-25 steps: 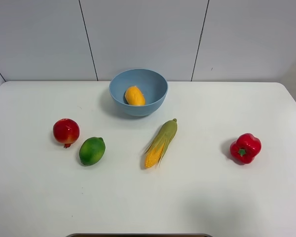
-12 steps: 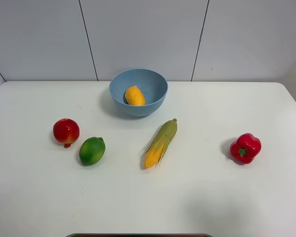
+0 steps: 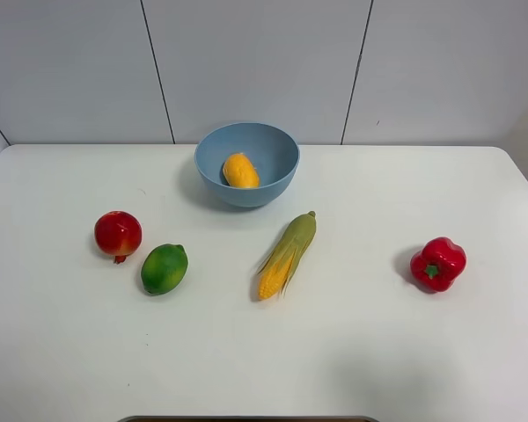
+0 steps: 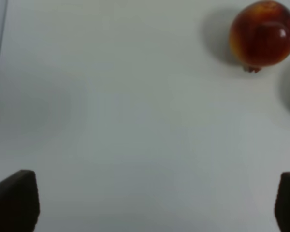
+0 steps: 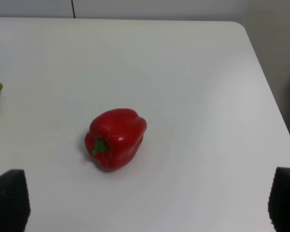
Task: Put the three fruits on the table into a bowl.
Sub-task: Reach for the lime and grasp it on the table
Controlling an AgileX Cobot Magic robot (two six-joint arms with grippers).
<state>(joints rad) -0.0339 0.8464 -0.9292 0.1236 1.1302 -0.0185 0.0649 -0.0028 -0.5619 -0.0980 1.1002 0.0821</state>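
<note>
The three fruits are split between the table (image 3: 378, 352) and the bowl (image 3: 277, 186). The white table with rounded corners fills the lower two thirds of the high view, below a pale panelled wall. The light-blue bowl stands upright at upper centre, near the table's far edge.

A husked corn cob (image 3: 287, 256) lies just below and right of the bowl without touching it. It is slanted, with its yellow kernel end toward the lower left and its green tip toward the upper right. A red bell pepper (image 3: 438, 263) rests at the right of the frame, well apart from the cob, its green stem facing the camera.

The mango (image 3: 240, 170) lies inside the bowl, left of its centre. The lime (image 3: 164, 268) sits on the table at lower left of the bowl. The pomegranate (image 3: 118, 235) is just beside it, up and to the left, with a narrow gap between them and its small crown pointing down.

Neither arm appears in the high view. The left pincer (image 4: 150, 203) is released, its dark fingertips (image 4: 14, 202) spread wide over bare table, and the pomegranate lies ahead of it. The right pincer (image 5: 147, 200) is likewise released and grasps nothing. The bell pepper sits ahead of it, between its spread fingertips (image 5: 9, 199).
</note>
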